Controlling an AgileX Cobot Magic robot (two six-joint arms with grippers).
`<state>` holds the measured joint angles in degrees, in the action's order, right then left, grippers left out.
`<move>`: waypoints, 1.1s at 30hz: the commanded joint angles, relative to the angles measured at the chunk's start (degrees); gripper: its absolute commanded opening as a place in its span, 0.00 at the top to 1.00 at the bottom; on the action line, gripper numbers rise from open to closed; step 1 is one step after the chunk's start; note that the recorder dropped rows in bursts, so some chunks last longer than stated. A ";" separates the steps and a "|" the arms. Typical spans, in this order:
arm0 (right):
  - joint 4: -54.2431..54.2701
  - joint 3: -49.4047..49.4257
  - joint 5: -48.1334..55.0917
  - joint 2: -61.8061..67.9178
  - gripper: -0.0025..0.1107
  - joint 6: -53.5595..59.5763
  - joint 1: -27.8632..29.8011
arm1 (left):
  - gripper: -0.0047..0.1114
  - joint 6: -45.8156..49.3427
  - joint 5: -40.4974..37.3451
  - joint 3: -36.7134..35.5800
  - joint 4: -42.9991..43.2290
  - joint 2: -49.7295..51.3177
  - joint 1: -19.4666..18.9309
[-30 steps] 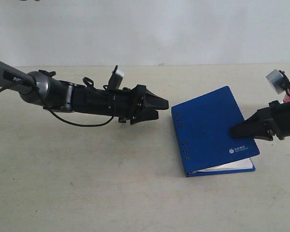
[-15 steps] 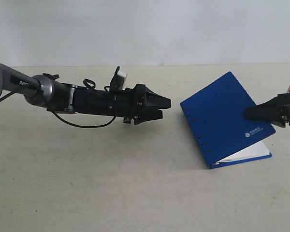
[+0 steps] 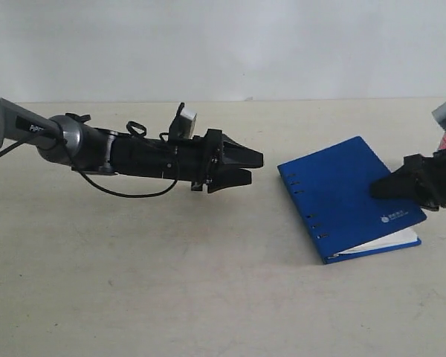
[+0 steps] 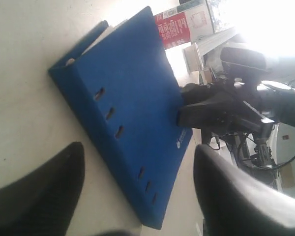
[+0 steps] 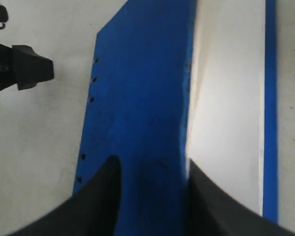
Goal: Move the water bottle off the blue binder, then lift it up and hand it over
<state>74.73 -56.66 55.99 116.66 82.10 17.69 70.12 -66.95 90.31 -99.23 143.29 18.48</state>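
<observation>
Counting twelve o'clock as straight out from its tips, the right gripper (image 5: pixel 152 164) has its two dark fingers (image 5: pixel 101 196) standing apart over the cover of the blue binder (image 5: pixel 137 88), which stretches away toward twelve. The cover's small slots (image 5: pixel 91 99) run along its edge toward eleven, and white pages (image 5: pixel 226 98) show under its free edge at about one. At ten o'clock, well apart from the binder, the left gripper (image 5: pixel 42 71) pokes in over the pale table (image 5: pixel 34 147).
</observation>
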 commanded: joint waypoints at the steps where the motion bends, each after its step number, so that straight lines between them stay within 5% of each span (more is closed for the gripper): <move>1: -4.94 -0.04 -14.11 -0.15 0.53 -4.47 -4.18 | 0.45 -0.27 -2.37 0.13 0.70 0.17 -0.66; 4: -6.28 -0.04 -15.67 -0.04 0.57 -6.19 -5.79 | 0.45 -0.27 -3.01 0.13 0.70 0.17 -0.66; 13: -6.26 -0.04 -12.36 0.66 0.98 -6.43 -7.57 | 0.45 -0.27 -2.98 0.13 0.07 0.17 -0.66; 22: -2.82 -0.04 -4.27 0.66 0.98 2.64 -7.57 | 0.45 -0.97 -3.01 0.13 -0.72 0.17 -0.66; 26: 8.05 -0.04 6.30 0.66 0.98 13.98 -7.07 | 0.45 -2.91 1.77 0.13 1.33 0.17 -1.28; 33: 17.60 -0.04 13.97 0.54 0.98 15.54 -2.79 | 0.45 -3.32 6.58 0.13 0.53 0.17 -1.28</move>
<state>89.12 -56.77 67.54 117.45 96.76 13.60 67.17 -63.74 90.31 -98.97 143.29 17.29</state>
